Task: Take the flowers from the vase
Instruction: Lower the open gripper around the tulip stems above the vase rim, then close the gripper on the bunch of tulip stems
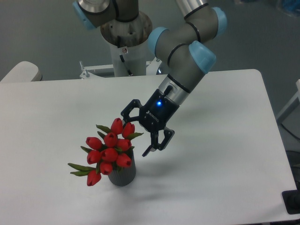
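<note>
1. We see the flowers (108, 151) standing in the vase (123, 173) on the table (225, 168).
2. We see the gripper (135, 136), fingers spread and empty, just right of the top buds.

Even, diffuse overhead light — soft shadows on the white table (225, 154) — image slightly grainy, mildly soft.
</note>
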Tool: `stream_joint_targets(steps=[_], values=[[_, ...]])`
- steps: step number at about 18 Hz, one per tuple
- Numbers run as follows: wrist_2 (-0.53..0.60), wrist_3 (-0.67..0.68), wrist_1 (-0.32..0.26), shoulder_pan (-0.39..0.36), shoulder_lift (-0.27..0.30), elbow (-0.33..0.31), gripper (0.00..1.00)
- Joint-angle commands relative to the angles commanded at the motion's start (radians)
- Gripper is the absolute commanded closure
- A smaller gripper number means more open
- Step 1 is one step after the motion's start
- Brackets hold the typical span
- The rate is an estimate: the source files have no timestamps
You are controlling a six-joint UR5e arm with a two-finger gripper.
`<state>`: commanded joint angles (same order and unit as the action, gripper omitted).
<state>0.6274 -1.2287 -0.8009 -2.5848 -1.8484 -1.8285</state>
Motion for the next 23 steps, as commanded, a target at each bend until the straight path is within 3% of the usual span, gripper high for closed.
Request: stream_joint_targets(steps=[5,23], values=[[0.0,-0.002,0.042,0.026,-0.028,-0.005,0.0],[-0.006,0.0,0.06,0.061,-0.058,0.014,0.0]])
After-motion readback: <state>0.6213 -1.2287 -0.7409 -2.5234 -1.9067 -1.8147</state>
